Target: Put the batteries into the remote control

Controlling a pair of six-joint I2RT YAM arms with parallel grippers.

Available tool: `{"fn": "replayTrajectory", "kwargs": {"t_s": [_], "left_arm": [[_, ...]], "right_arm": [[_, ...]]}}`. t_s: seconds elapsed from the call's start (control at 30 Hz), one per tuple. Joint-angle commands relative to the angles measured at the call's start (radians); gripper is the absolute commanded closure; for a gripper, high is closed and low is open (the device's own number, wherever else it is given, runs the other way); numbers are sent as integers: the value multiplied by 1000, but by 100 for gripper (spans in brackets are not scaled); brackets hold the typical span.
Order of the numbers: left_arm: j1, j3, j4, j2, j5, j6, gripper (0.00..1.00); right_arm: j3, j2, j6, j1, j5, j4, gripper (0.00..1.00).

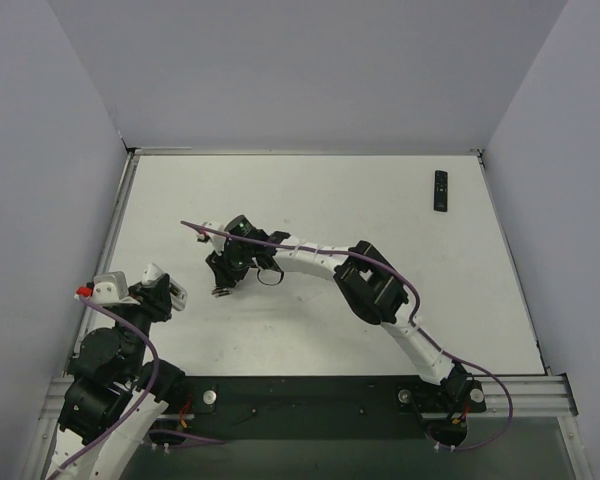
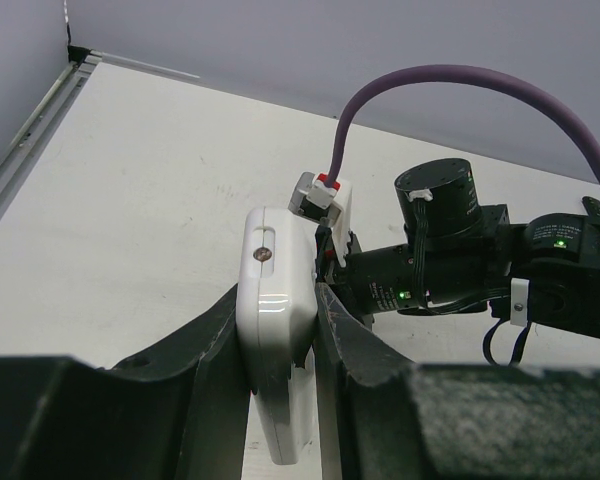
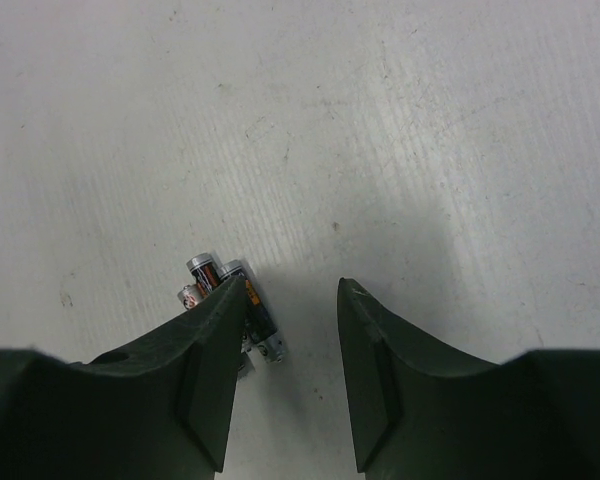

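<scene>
My left gripper [image 2: 278,300] is shut on a white remote control [image 2: 275,265], held on edge with its end pointing away from the camera. In the right wrist view three small dark batteries [image 3: 223,290] with silvery ends lie bunched on the table. They are partly hidden behind my right gripper's left finger [image 3: 215,350]. My right gripper [image 3: 292,287] is open just above the table, with the end of a battery showing between its fingers, beside the left one. In the top view the right gripper [image 1: 223,282] hovers over the batteries [image 1: 221,292] at centre left.
A black remote [image 1: 440,190] lies at the far right of the white table [image 1: 320,200]. The right arm's wrist [image 2: 450,260] and purple cable [image 2: 460,80] sit close in front of the left gripper. Grey walls border the table.
</scene>
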Motion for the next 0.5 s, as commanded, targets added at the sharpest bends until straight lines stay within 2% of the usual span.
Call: {"fn": "replayTrajectory", "kwargs": {"t_s": [0.0, 0.2, 0.47], "left_arm": [[8, 5, 35, 16, 18, 13, 100], [9, 5, 35, 17, 21, 13, 100], [9, 4, 37, 16, 24, 14, 100]], "right_arm": [[-32, -57, -7, -13, -54, -34, 61], [-49, -58, -16, -14, -93, -31, 59], [-60, -60, -48, -14, -35, -40, 69]]}}
